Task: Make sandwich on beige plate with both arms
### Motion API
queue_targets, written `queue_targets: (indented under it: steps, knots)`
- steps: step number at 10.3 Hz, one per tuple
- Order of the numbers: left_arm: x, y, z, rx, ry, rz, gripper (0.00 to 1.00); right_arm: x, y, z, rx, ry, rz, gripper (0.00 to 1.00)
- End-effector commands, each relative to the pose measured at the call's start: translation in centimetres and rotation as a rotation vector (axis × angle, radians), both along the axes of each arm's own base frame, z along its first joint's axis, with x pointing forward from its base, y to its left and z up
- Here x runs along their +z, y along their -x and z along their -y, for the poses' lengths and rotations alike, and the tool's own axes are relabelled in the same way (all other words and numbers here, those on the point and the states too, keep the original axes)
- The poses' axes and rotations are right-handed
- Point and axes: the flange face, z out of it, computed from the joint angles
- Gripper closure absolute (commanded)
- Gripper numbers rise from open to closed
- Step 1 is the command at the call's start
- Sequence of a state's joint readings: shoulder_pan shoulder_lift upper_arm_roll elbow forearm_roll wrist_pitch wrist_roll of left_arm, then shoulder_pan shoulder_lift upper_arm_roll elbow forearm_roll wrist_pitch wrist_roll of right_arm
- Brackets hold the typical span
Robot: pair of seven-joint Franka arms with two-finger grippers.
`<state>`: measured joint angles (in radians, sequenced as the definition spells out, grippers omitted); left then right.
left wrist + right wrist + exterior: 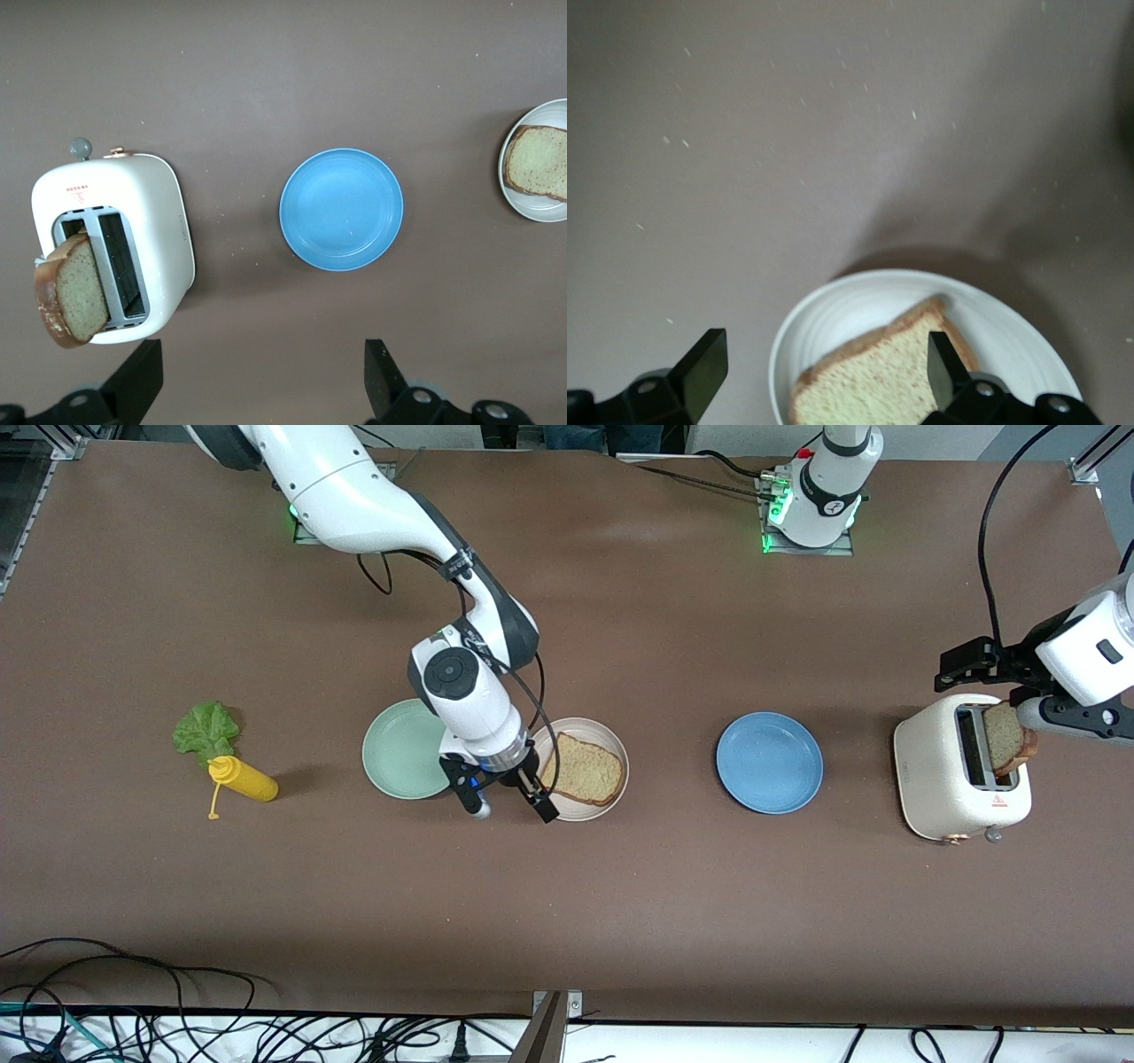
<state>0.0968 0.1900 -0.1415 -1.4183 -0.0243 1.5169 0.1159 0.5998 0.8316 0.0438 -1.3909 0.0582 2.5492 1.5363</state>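
One brown bread slice (580,769) lies flat on the beige plate (614,741) near the table's middle. My right gripper (508,802) is open and empty, low over the plate's edge toward the right arm's end. In the right wrist view the gripper (824,356) is open over the plate (850,310) and slice (873,385). A second slice (1006,737) sticks up out of the toaster (939,779). My left gripper (992,686) is open and empty, high above the toaster. The left wrist view shows the gripper (261,359), the toaster (164,221) and the slice (75,292). The lettuce leaf (205,729) lies toward the right arm's end.
A mint green plate (399,748) sits beside the beige plate. A blue plate (769,762) lies between the beige plate and the toaster and also shows in the left wrist view (341,208). A yellow squeeze bottle (244,779) lies by the lettuce. Cables run along the table's near edge.
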Motion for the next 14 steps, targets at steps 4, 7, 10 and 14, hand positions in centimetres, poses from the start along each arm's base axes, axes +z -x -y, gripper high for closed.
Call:
queue_targets:
  steps: [4,7,10,14]
  knots:
    - [1.3,3.5,2.3,0.135,-0.044,0.033,0.0,-2.5,2.6,-3.0,0.061,0.035,-0.021,0.0]
    - [1.4,3.5,2.2,0.128,-0.044,0.032,0.0,2.0,0.6,-0.2,0.107,0.144,0.018,0.0]
    - [1.3,3.3,1.8,0.134,-0.036,0.029,0.0,7.3,-1.8,6.3,0.282,0.314,-0.025,0.0]
    - [1.1,3.3,1.7,0.137,-0.036,0.024,0.0,13.6,-4.1,16.6,0.448,0.357,-0.152,0.0]
